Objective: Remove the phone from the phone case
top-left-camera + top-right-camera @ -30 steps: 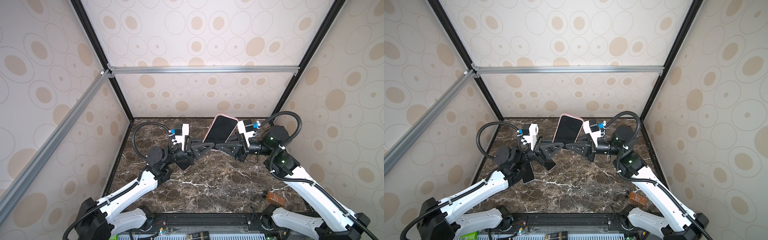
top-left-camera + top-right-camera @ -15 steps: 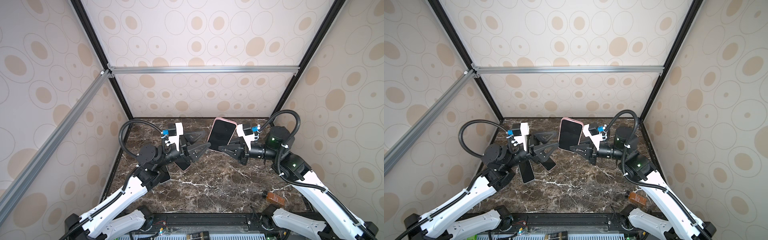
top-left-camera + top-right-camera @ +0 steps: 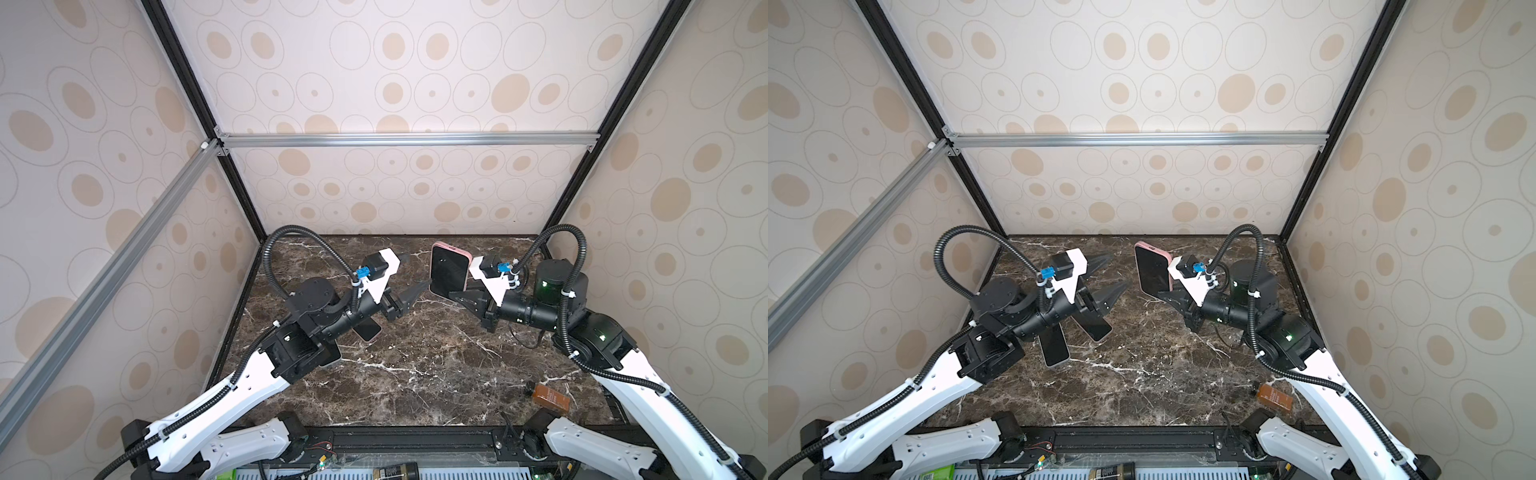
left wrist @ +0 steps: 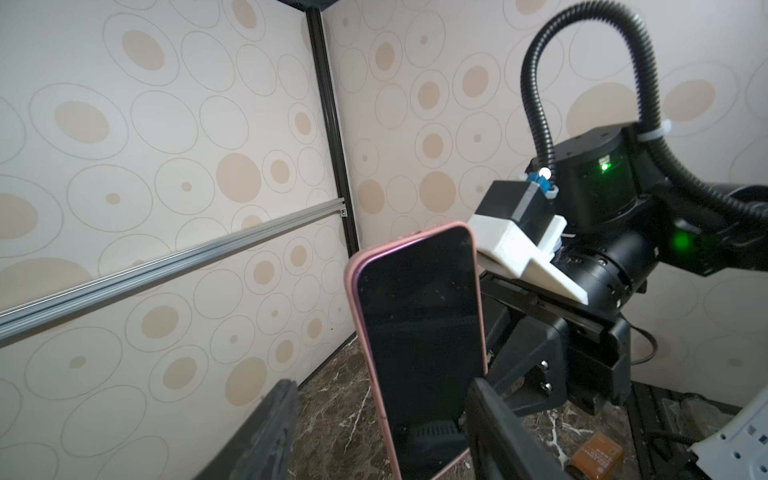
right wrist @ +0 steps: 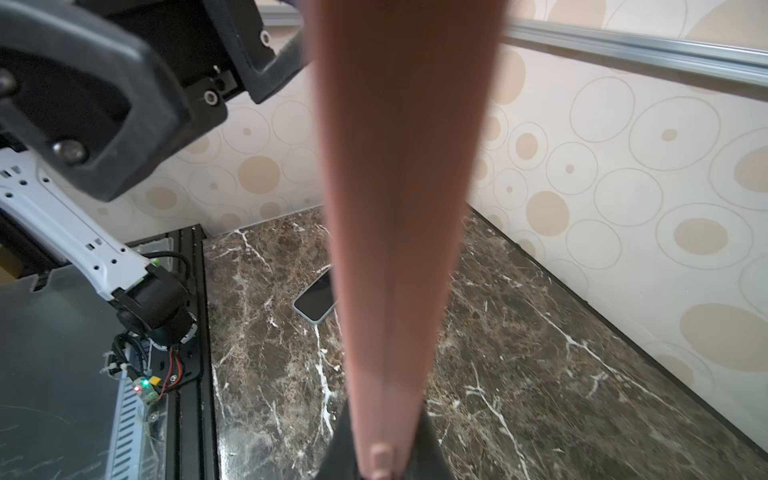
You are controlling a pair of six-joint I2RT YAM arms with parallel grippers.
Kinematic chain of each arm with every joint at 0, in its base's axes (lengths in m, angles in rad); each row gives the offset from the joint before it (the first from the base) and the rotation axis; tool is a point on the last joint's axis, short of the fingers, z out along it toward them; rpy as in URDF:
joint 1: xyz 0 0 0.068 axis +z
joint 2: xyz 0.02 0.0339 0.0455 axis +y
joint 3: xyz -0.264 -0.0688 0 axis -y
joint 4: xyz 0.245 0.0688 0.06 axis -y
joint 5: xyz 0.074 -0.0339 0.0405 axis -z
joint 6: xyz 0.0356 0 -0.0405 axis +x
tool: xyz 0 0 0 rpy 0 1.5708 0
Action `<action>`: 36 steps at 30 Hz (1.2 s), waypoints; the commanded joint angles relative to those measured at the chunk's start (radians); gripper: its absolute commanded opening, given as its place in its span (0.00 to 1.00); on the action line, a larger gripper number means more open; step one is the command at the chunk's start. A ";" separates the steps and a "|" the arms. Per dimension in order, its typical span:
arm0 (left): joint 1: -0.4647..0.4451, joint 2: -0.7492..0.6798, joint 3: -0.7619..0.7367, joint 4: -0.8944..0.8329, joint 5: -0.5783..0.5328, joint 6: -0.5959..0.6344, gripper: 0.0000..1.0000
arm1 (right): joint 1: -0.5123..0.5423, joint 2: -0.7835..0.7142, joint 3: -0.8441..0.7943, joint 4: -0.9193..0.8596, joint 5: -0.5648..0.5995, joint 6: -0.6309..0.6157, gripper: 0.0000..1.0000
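Reaches from near left toward centre with left gripper (image 3: 1118, 271) spread wide and empty. Reaches from near right, pinching case (image 3: 1156, 249) upright by its lower edge in right gripper (image 3: 1159, 294).

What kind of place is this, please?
Probably a robot test cell, not a home: a left arm and a right arm at the front of a marble-look table, closed in by patterned walls on a metal frame.

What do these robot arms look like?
The left arm and right arm have white shells, black joints and a ribbed black hose each. The left hand and right hand have pointed black fingers beneath white brackets with blue plugs.
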 commanded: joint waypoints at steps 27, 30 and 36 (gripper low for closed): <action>-0.108 -0.009 -0.045 0.110 -0.158 0.195 0.46 | 0.220 -0.058 -0.061 0.062 0.425 -0.132 0.00; -0.109 -0.008 -0.043 0.110 -0.156 0.196 0.44 | 0.221 -0.055 -0.058 0.058 0.408 -0.131 0.00; -0.109 -0.012 -0.042 0.102 -0.159 0.197 0.43 | 0.221 -0.048 -0.058 0.047 0.381 -0.127 0.00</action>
